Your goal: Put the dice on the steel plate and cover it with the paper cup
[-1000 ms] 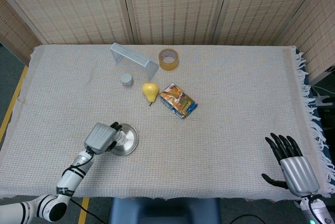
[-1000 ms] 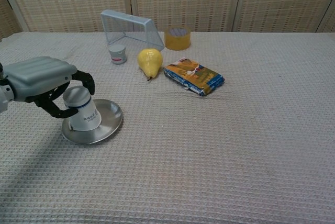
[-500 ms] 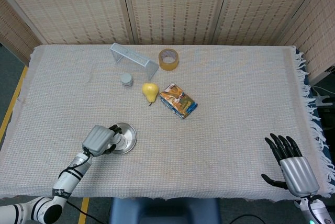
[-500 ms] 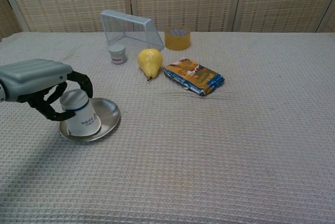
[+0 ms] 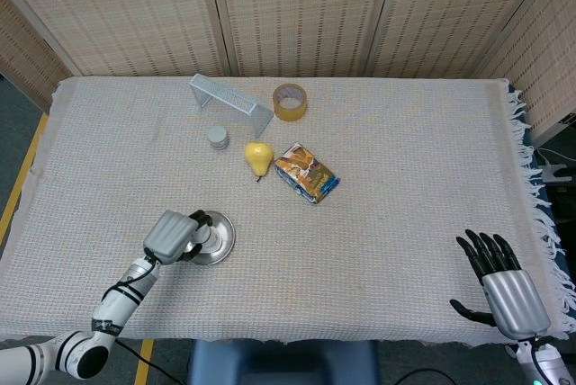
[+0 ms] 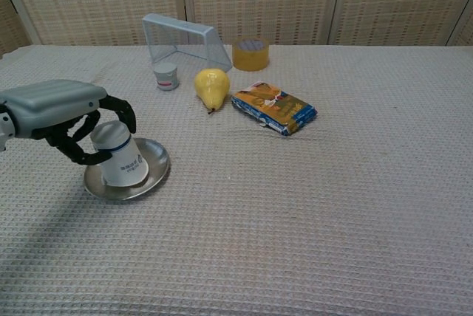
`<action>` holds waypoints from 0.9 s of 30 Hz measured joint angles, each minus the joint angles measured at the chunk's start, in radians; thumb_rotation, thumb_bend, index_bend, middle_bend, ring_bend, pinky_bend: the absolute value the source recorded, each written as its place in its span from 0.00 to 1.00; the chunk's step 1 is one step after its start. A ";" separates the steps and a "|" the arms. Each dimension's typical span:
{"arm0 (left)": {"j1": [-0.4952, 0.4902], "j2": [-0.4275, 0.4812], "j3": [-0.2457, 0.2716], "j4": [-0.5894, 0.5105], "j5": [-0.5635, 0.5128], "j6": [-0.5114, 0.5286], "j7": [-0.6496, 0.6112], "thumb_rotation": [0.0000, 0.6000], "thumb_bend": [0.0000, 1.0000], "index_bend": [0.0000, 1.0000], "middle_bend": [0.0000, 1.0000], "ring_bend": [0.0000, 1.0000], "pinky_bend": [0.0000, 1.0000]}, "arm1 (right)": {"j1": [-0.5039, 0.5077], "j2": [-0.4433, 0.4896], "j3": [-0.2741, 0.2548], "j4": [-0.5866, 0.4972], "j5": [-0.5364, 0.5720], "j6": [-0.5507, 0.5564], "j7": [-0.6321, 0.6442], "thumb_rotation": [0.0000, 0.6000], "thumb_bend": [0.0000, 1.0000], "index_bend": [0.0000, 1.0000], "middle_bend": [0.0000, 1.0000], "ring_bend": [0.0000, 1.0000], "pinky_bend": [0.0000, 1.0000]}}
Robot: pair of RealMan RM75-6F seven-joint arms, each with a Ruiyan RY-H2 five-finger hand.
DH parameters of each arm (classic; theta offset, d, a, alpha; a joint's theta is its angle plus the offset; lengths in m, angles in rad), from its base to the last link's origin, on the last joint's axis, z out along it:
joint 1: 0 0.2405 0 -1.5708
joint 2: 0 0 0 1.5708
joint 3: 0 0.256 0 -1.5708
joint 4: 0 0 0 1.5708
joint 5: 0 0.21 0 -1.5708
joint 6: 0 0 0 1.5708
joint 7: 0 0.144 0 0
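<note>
Paper cup (image 6: 121,157) upside down on the steel plate (image 6: 151,170), tilted slightly. Left hand (image 6: 63,113) curled around the cup's upper part, gripping it. Dice not visible. Pear (image 6: 211,88) well beyond the plate. Right hand (image 5: 500,284) far right of the plate, fingers spread, holding nothing.

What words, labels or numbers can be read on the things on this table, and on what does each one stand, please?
None can be read.
Paper cup: a dark band with small print, too blurred.
Snack packet: colourful print, lettering too small.
Small grey jar: a reddish label, unreadable.
Tape roll, pear, steel plate: no text seen.
</note>
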 measured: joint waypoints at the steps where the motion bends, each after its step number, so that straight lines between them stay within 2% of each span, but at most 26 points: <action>1: 0.000 -0.007 -0.002 0.006 -0.005 0.004 0.007 1.00 0.51 0.49 0.71 0.69 0.89 | -0.001 0.000 0.000 0.000 0.000 0.002 0.000 0.79 0.08 0.00 0.00 0.00 0.00; 17: 0.000 -0.061 -0.013 0.070 -0.041 0.070 0.117 1.00 0.51 0.50 0.71 0.70 0.89 | 0.000 0.002 0.003 0.001 0.004 0.000 0.004 0.79 0.08 0.00 0.00 0.00 0.00; 27: 0.000 0.029 0.007 -0.056 -0.033 -0.010 0.001 1.00 0.51 0.50 0.71 0.70 0.89 | 0.003 -0.002 0.003 0.002 0.007 -0.009 -0.001 0.79 0.08 0.00 0.00 0.00 0.00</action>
